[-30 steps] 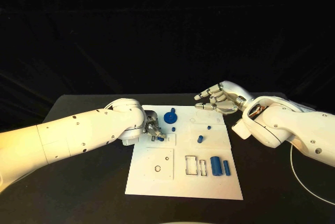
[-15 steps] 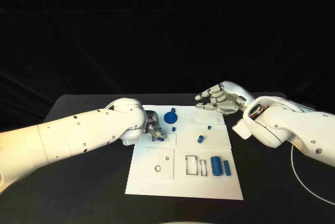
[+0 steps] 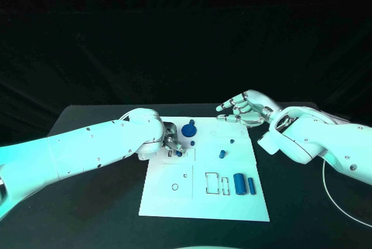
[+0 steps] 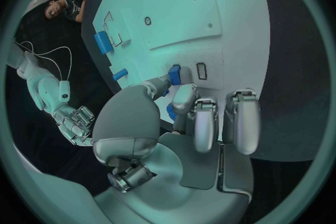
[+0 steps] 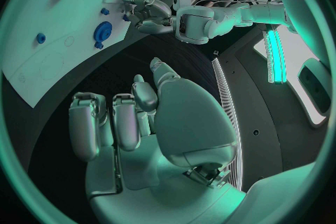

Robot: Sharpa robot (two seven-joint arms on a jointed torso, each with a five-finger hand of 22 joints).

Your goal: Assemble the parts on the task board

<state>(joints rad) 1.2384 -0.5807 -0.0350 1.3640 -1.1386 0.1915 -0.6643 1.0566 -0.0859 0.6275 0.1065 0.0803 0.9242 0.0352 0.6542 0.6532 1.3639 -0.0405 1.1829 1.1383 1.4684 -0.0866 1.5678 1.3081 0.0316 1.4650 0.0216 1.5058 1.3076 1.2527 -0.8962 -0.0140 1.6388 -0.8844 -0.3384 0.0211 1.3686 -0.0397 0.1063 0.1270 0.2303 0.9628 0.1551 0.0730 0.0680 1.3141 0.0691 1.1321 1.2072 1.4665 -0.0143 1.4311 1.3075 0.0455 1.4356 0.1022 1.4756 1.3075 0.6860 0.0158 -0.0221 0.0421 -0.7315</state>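
we read this as the placing step: left hand [image 3: 172,144] sits low over the white rectangular task board [image 3: 205,206], near its 10 o'clock area, pinching a small blue block part [image 4: 173,74] between thumb and a finger, the rest of the fingers loosely curled beside it. in the left wrist view the block is touching or just above the board, right beside a small dark-outlined rectangular slot [image 4: 201,70]; we can't tell if it is seated anywhere.

right hand [image 3: 242,110] hovers off the board's 1 o'clock corner, fingers half curled and apart, holding nothing.

other parts on the board: a round blue disc part [image 3: 189,131] toward 12 o'clock, a short blue peg [image 3: 222,154] near the centre, a blue cylinder [image 3: 240,183] with a thinner blue bar [image 3: 251,186] at about 4 o'clock.

next, we judge, the left hand needs to line the block up with its recess and press it down before letting go; a tilt would jam it.
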